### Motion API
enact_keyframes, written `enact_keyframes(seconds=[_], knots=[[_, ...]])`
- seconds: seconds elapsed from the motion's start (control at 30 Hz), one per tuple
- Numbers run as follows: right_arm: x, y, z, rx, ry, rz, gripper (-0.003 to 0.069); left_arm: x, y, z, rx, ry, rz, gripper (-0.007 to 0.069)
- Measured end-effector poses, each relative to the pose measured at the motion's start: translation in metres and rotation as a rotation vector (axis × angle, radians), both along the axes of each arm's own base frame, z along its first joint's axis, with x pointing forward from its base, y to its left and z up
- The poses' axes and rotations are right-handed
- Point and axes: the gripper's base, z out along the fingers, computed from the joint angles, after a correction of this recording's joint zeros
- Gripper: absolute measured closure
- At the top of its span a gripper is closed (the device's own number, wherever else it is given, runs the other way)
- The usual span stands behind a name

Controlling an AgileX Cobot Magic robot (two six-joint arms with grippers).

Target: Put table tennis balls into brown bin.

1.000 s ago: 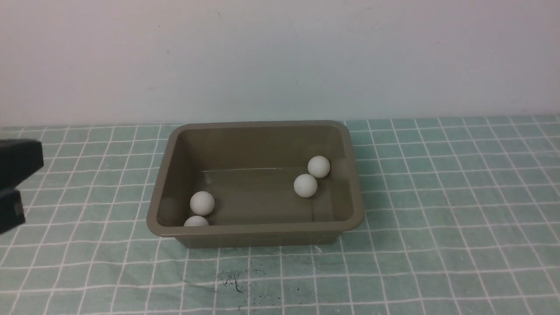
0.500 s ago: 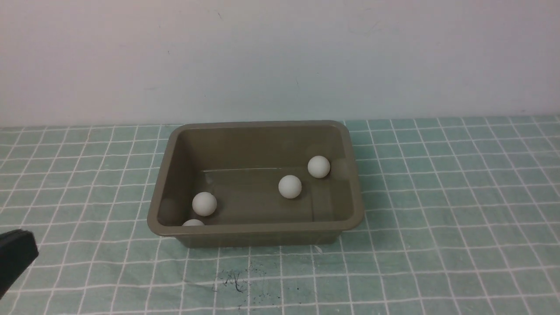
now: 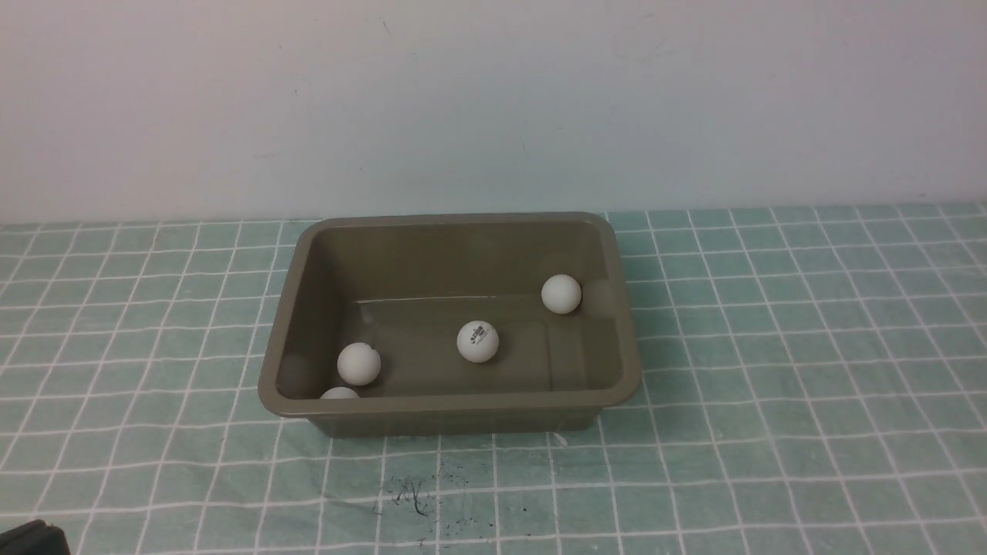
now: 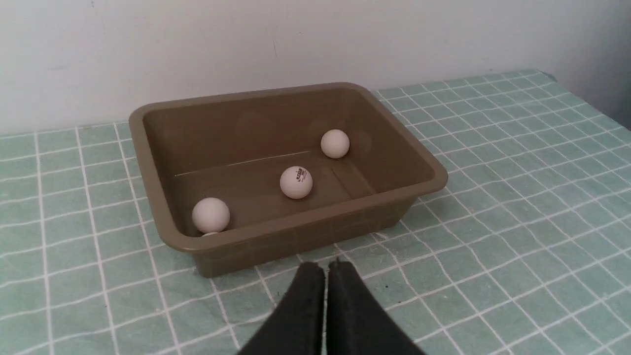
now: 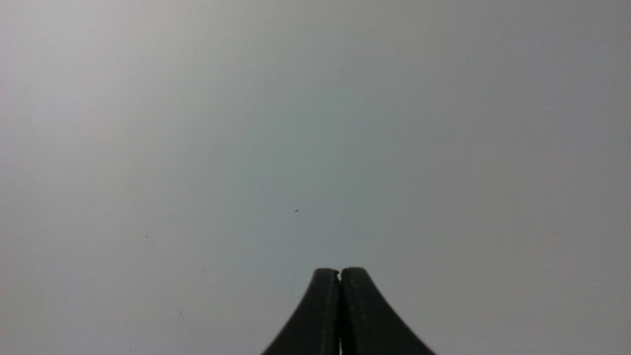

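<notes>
The brown bin (image 3: pixel 450 402) (image 4: pixel 315 229) stands mid-table with several white table tennis balls inside. One ball with a dark logo (image 3: pixel 477 341) (image 4: pixel 296 182) lies mid-floor, one (image 3: pixel 560 294) (image 4: pixel 335 144) by the right wall, one (image 3: pixel 358 364) (image 4: pixel 210 215) near the front left corner, and another (image 3: pixel 339 393) peeks over the front rim. My left gripper (image 4: pixel 326 266) is shut and empty, short of the bin's front wall; only a dark corner of that arm (image 3: pixel 31 538) shows in the front view. My right gripper (image 5: pixel 339 271) is shut, facing a blank wall.
A green cloth with a white grid (image 3: pixel 771 385) covers the table. A pale wall (image 3: pixel 493 100) runs behind it. A dark scribble mark (image 3: pixel 416 497) sits on the cloth in front of the bin.
The left arm has dropped down and out at the front view's left edge. The logo ball has rolled left across the bin floor, away from the right-hand ball.
</notes>
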Motion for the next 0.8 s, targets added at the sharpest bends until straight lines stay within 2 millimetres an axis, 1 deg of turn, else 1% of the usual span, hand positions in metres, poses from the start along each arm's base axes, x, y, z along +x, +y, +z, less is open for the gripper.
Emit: enact_keyframes(seconds=[0.13,0.17,0.23,0.27,0.3,0.33,0.37,0.4,0.43,0.47,0.5,0.53,0.57,0.6,0.8], knots=[[0.000,0.000,0.000,0.000,0.000,0.000,0.0669,0.006,0.003,-0.002,0.020,-0.051,0.029,0.0629],[0.000,0.000,0.000,0.000,0.000,0.000,0.0669,0.014,0.006,-0.008,0.030,-0.100,0.069,0.0629],[0.000,0.000,0.000,0.000,0.000,0.000,0.0669,0.020,0.008,-0.014,0.041,-0.125,0.100,0.0629],[0.000,0.000,0.000,0.000,0.000,0.000,0.0669,0.025,0.011,-0.020,0.058,-0.140,0.127,0.0629],[0.000,0.000,0.000,0.000,0.000,0.000,0.0669,0.035,0.016,-0.038,0.091,-0.155,0.185,0.0629],[0.000,0.000,0.000,0.000,0.000,0.000,0.0669,0.040,0.019,-0.050,0.121,-0.155,0.215,0.0629],[0.000,0.000,0.000,0.000,0.000,0.000,0.0669,0.042,0.020,-0.055,0.145,-0.155,0.225,0.0629],[0.000,0.000,0.000,0.000,0.000,0.000,0.0669,0.046,0.024,-0.073,0.198,-0.155,0.255,0.0629],[0.000,0.000,0.000,0.000,0.000,0.000,0.0669,0.047,0.026,-0.087,0.230,-0.151,0.268,0.0629],[0.000,0.000,0.000,0.000,0.000,0.000,0.0669,0.047,0.028,-0.104,0.251,-0.143,0.281,0.0629],[0.000,0.000,0.000,0.000,0.000,0.000,0.0669,0.047,0.029,-0.114,0.258,-0.143,0.289,0.0629],[0.000,0.000,0.000,0.000,0.000,0.000,0.0669,0.047,0.029,-0.114,0.260,-0.148,0.290,0.0629],[0.000,0.000,0.000,0.000,0.000,0.000,0.0669,0.046,0.030,-0.131,0.249,-0.147,0.301,0.0629],[0.000,0.000,0.000,0.000,0.000,0.000,0.0669,0.045,0.030,-0.136,0.240,-0.140,0.304,0.0629],[0.000,0.000,0.000,-0.002,-0.002,-0.001,0.0669,0.043,0.030,-0.145,0.252,-0.077,0.301,0.0629]])
